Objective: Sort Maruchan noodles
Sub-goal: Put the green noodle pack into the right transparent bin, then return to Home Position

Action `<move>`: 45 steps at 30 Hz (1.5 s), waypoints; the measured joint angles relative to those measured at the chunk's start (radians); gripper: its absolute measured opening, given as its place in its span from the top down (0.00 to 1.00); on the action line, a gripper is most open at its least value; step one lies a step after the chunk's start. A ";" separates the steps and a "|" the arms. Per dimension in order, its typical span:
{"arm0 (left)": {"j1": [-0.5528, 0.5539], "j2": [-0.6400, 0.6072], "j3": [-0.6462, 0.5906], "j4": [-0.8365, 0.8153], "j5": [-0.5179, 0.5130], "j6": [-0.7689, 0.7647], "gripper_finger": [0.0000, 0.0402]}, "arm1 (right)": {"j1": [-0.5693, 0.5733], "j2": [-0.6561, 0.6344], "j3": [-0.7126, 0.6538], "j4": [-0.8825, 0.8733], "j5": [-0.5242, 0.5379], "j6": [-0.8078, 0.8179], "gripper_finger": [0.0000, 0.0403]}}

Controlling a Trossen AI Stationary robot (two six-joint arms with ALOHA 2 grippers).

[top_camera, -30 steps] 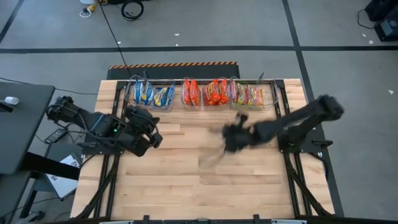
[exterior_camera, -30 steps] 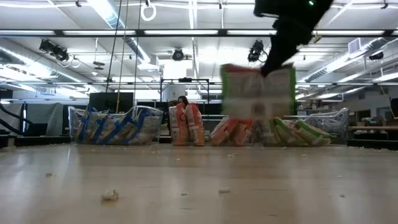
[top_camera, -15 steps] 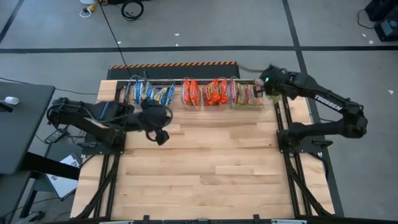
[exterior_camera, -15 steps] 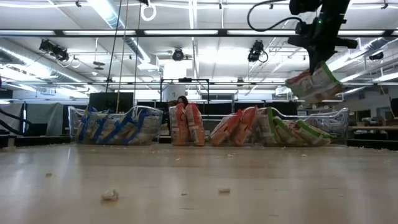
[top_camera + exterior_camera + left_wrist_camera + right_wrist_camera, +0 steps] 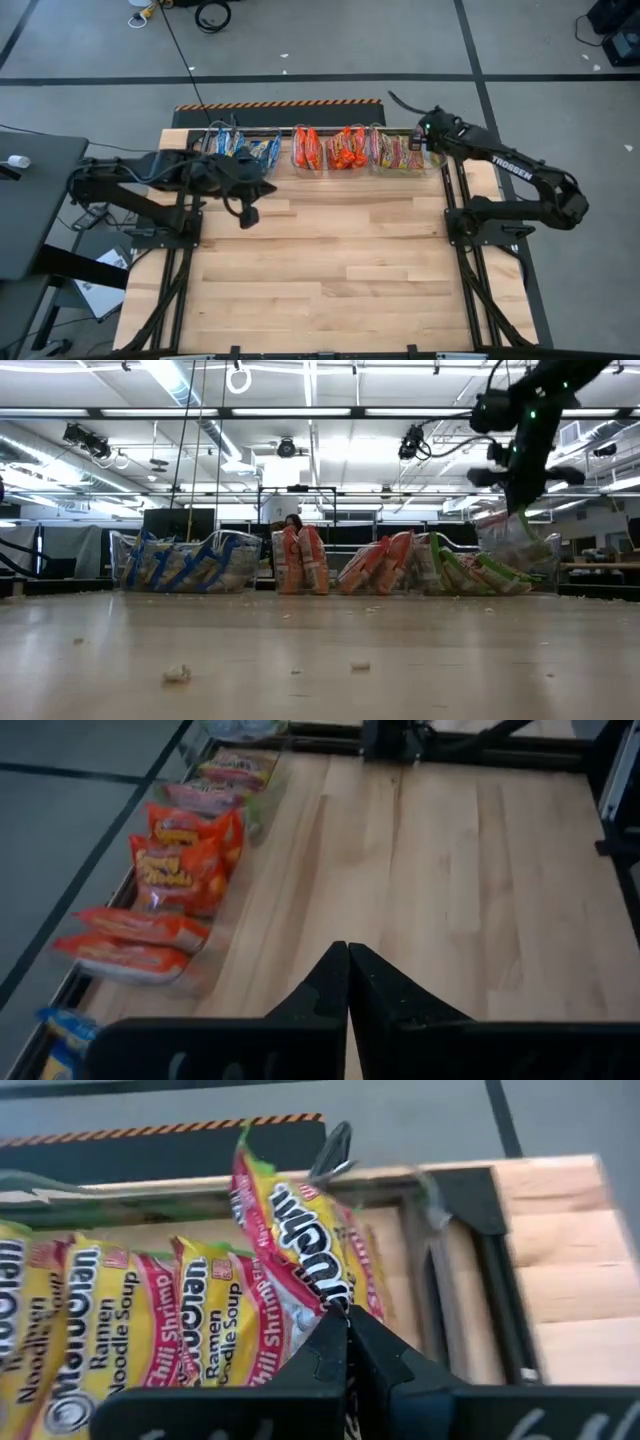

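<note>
My right gripper is over the far-right clear bin and is shut on a yellow-green and pink-red noodle packet. In the low view this packet hangs under the gripper. More packets of that kind stand on edge in the same bin. Orange-red packets fill the middle bin, and blue-yellow ones fill the left bin. My left gripper hovers shut and holds nothing, near the blue-yellow bin; its fingers touch each other. My right gripper pinches the packet between its two fingers by one end edge. The fingers come from above, slanting toward the far edge. The packet hangs tilted below them, with its lower part down among the packets in the right bin.
The three clear bins stand in a row along the table's far edge, inside a black frame. Bare wood tabletop spreads across the middle and near side. Small crumbs lie on it.
My right gripper carried the packet from over the table's middle up and toward the far right corner, then lowered it into the right bin, staying shut on it. My left arm swung a little toward the far edge, with its gripper staying shut.
</note>
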 joint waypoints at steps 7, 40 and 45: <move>0.061 -0.089 0.001 0.046 0.019 0.053 0.98 | -0.035 -0.001 -0.181 0.201 0.005 0.101 0.97; 0.171 -0.407 -0.751 0.650 0.042 0.031 0.98 | 0.767 -0.324 -0.184 0.636 -0.441 -0.442 0.77; 0.171 -0.429 -0.796 0.554 0.027 0.027 0.98 | 0.814 -0.296 -0.184 0.652 -0.448 -0.433 0.79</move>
